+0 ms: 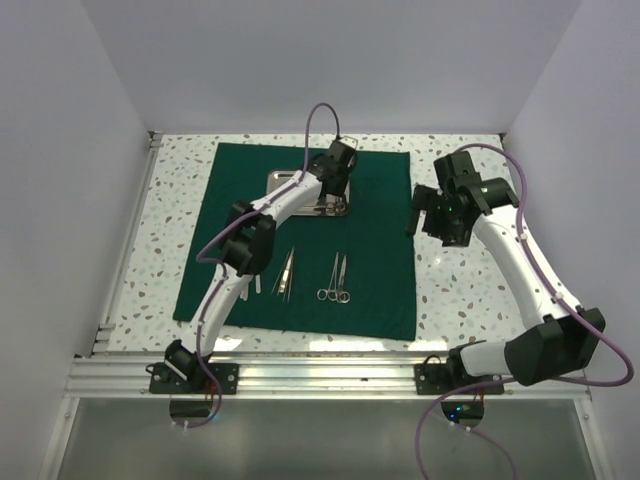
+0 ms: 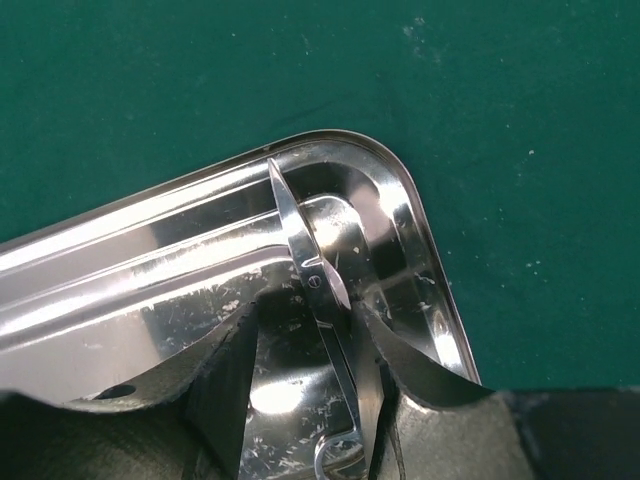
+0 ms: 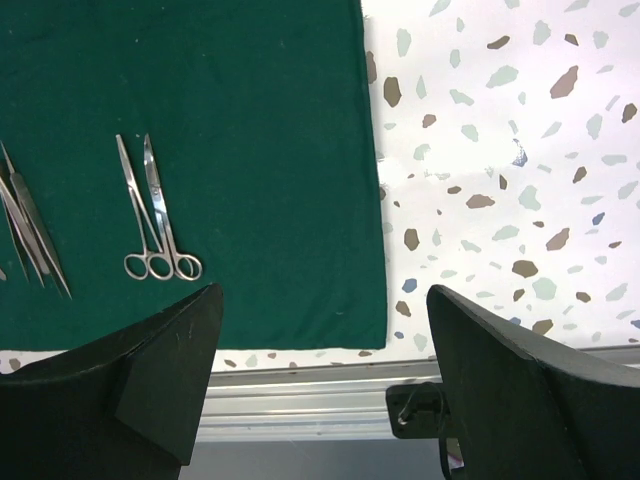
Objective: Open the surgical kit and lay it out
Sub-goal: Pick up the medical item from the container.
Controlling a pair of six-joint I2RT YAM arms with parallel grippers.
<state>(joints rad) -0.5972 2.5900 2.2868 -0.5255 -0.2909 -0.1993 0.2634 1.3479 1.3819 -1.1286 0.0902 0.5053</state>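
**KIT STATUS: CLOTH FLAT, TRAY FAR-CENTRE, L GRIPPER IN TRAY**

1. Table (image 1: pixel 460 300): speckled top, walled on L, R and far sides, w/ an alu rail (image 1: pixel 330 372) along the near edge. Your free room is the bare strip R of the cloth, plus a narrower strip on the L.
2. Cloth (image 1: pixel 385 270): dark green, spread flat. Far edge runs close to the back wall and near edge stops just short of the rail. R edge is straight; the near-R corner lies flat in the R wrist view.
3. Tray (image 2: pixel 150 260): steel, on the far-centre of the cloth, well inside all cloth edges. In the top view the L arm covers most of it. The L wrist view gives you one rounded corner; the rest is cut off.
4. R gripper (image 3: pixel 322 330): released, jaws wide, nothing btwn them. It hangs by the cloth's R edge, apart from all instr.
5. L gripper (image 2: pixel 320 375): down in the tray, fingers (image 2: pixel 235 390) either side of the scissors (image 2: pixel 315 283). It merely flanks them so far, not yet clamped. The ring end is cropped at the frame bottom.
6. Laid-out instr., near-centre of cloth: tweezers (image 1: pixel 285 272) on the L, ring-handled pair (image 1: pixel 337 278) to their R and apart from them, tips toward the far side. Open cloth all round. The R wrist view crops the tweezers at its L edge.
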